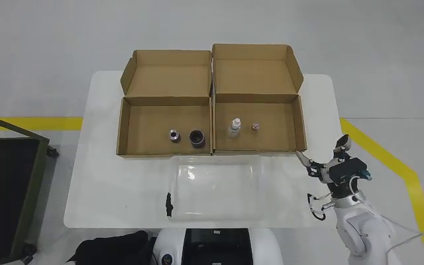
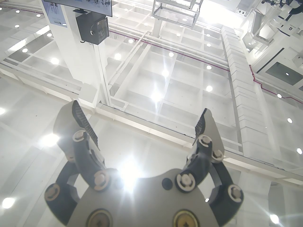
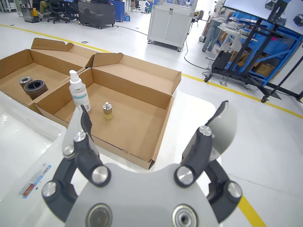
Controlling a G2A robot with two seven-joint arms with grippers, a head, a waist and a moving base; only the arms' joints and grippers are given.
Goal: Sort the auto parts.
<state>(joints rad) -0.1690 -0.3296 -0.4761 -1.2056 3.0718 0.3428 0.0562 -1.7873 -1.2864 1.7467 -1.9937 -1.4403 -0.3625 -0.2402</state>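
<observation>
Two open cardboard boxes stand side by side at the back of the white table (image 1: 99,172). In the left box (image 1: 126,129) are a small metal cylinder (image 1: 173,135) (image 3: 24,80) and a dark ring (image 1: 197,138) (image 3: 35,88). The right box (image 1: 299,126) (image 3: 163,124) holds a clear spray bottle (image 1: 234,127) (image 3: 79,92) and a small brass part (image 1: 255,125) (image 3: 107,112). My right gripper (image 1: 310,185) (image 3: 153,107) hangs open and empty off the right box's near corner. My left gripper (image 2: 140,107) is open, empty and pointed at the ceiling.
A clear plastic tray (image 1: 245,169) (image 3: 23,128) lies in front of the boxes. A small dark object (image 1: 169,204) sits at its near left edge; I cannot tell what it is. A dark bin (image 1: 20,185) stands on the floor left of the table.
</observation>
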